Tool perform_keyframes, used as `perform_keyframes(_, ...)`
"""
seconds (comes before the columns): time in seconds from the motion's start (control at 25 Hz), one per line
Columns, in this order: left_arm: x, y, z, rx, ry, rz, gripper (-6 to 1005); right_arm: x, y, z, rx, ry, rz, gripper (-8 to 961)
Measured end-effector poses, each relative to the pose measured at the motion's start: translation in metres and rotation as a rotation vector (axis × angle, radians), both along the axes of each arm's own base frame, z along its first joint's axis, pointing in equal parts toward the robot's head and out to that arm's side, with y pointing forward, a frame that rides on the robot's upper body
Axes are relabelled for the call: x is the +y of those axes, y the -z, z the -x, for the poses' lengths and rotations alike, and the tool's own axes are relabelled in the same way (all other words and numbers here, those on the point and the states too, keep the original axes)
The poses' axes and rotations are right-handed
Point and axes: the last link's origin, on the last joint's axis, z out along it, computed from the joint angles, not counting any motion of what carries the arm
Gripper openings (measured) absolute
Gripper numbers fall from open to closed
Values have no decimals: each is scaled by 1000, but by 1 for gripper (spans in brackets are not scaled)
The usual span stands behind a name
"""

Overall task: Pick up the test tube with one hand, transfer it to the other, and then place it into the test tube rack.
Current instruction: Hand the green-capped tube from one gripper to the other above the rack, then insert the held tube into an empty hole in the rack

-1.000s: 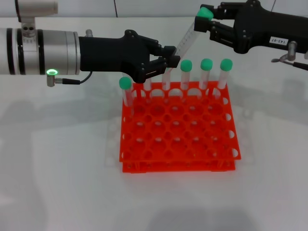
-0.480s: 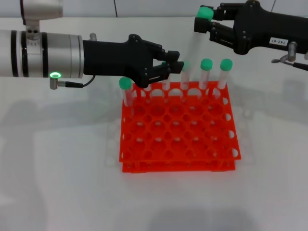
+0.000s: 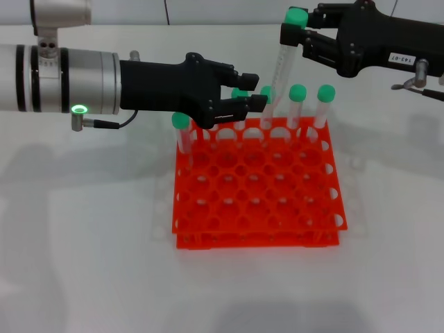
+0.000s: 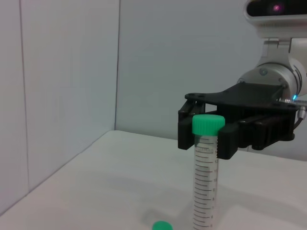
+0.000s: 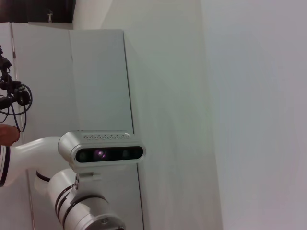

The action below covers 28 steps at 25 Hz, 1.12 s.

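- Above the far edge of the test tube rack [image 3: 255, 184], the test tube [image 3: 283, 66] hangs nearly upright, its green cap uppermost and its lower end leaning slightly toward the left.
- Right gripper [image 3: 300, 36]: closed on the test tube just below the cap; it reaches in from the far right, and a small white label shows on its body. The left wrist view shows the same hold from the other side, the right gripper [image 4: 211, 132] clasping the test tube [image 4: 206, 177] under its cap.
- Left gripper [image 3: 251, 89]: over the rack's far left part, just left of the tube's lower half, fingers [image 3: 243, 103] parted and holding nothing; whether a fingertip touches the tube cannot be told.
- Deciding relation: the tube's long axis runs almost vertical and its bottom tip sits low over the far row, among the standing tubes [image 3: 309, 104]. The judgement is that the handover is done and insertion remains; the right gripper, which has the tube, is the one placed to lower it.
- Other tubes: one stands at the far left corner [image 3: 182, 135]; more stand along the far row toward the right.
- Hidden or unclear: the tube's tip and the hole beneath it are masked by the left fingers and neighbouring tubes, so alignment cannot be judged. The right wrist view shows only a wall and part of the robot's body.
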Motion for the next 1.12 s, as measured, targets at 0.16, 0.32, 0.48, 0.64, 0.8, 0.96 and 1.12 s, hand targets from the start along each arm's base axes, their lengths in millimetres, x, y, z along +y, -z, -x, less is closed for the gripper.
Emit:
perform_keyframes(0.16,0,-1,-1,-6,-30,14,336,0,0,0,2,1,-2,264)
perform_keyframes(0.32,1,-3,-1,-12,-57,26,506,-1,-1,-2,3,6,-2,264)
perform_keyframes(0.48,-4,-12,2,-13,-71,28,664,-2,-1,-4,4,10,-2,264)
perform_keyframes(0.64,-11,-26,6,-25,-84,22,798,-2,-2,-6,5,15,-7,264)
perform_keyframes(0.8,-20,-41,11,-37,-113,14,892,-3,-1,-7,6,17,-8,264)
perform_keyframes(0.96,-33,-58,17,-36,-138,9,893,-5,1,-6,9,15,-1,264)
perform_keyframes(1.12,-47,-71,24,-28,-192,23,892,-9,2,-8,18,16,4,264)
